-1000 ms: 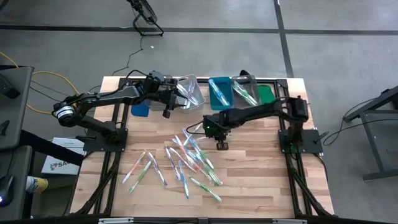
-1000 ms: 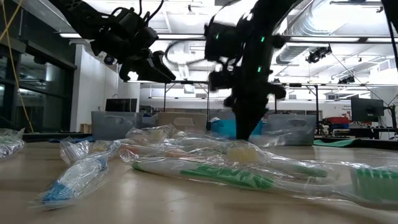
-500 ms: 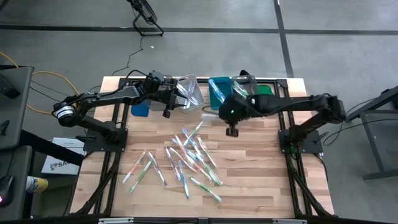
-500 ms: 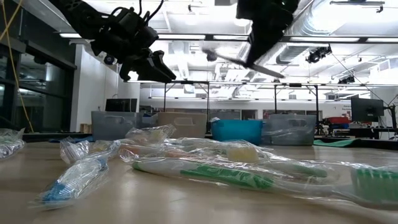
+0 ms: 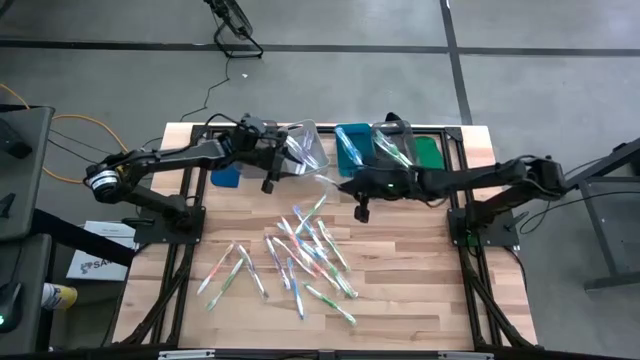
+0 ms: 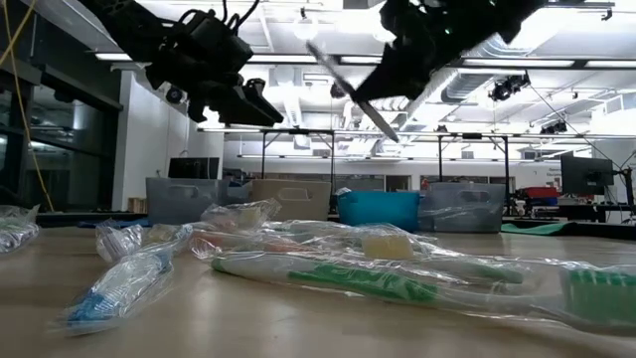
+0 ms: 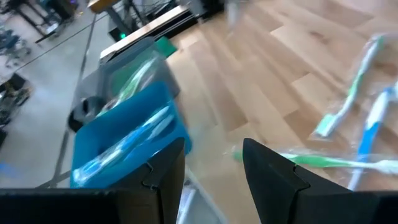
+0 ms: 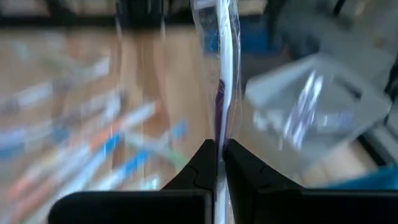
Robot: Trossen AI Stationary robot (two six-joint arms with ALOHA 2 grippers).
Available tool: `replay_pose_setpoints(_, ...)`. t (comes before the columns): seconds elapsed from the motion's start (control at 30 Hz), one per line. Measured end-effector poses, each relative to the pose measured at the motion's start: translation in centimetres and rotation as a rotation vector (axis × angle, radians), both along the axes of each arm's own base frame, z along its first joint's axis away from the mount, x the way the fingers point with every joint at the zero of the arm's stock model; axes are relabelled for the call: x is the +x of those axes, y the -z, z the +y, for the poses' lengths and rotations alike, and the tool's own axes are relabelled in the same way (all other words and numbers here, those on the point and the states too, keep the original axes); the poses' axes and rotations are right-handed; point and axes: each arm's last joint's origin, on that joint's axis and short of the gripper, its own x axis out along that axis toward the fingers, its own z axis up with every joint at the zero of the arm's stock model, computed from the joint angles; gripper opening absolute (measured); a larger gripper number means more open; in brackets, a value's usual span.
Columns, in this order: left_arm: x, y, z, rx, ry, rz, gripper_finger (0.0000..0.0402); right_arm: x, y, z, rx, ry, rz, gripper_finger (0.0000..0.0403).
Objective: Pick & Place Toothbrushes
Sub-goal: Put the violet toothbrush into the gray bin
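- The right gripper [image 8: 217,155] is clamped on a wrapped toothbrush [image 8: 222,74] with a purple accent, held in the air above the table [image 5: 420,270], near the bins.
- The left gripper [image 7: 211,162] hovers with fingers apart and empty beside the tilted clear bin [image 5: 306,148].
- The teal bin [image 5: 352,146] and another clear bin [image 5: 393,144] at the far edge hold toothbrushes.
- The loose toothbrushes [image 5: 300,250] lie scattered mid-table.

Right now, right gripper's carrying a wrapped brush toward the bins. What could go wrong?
1. The right gripper pinches the wrapped toothbrush near its middle; both ends hang free, so it may slip or swing.
2. The left gripper, open, hovers beside the tilted clear bin near the drop zone; the arms could collide.
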Motion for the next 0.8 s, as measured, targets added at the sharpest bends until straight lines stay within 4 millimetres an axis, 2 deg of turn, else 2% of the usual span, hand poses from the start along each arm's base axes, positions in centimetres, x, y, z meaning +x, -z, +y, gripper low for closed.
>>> replay_pose_setpoints(0.23,1.7,-0.8,-2.8,0.054,0.122,-0.088,0.0157,-1.2,2.4,-0.2,-0.080,0.065,-0.397,0.0010)
replay_pose_setpoints(0.4,2.8,-1.8,-4.5,0.076,0.169,-0.184,0.0157,-2.2,3.4,-0.1,-0.119,0.079,-0.571,0.0010)
replay_pose_setpoints(0.6,4.9,-1.8,-6.0,0.063,0.115,-0.298,0.0157,-1.5,4.3,0.3,-0.161,-0.052,-0.657,0.0010)
replay_pose_setpoints(0.8,6.1,-1.2,-5.7,-0.081,0.035,-0.361,0.0157,-1.3,4.5,0.8,-0.221,-0.080,-0.690,0.0010)
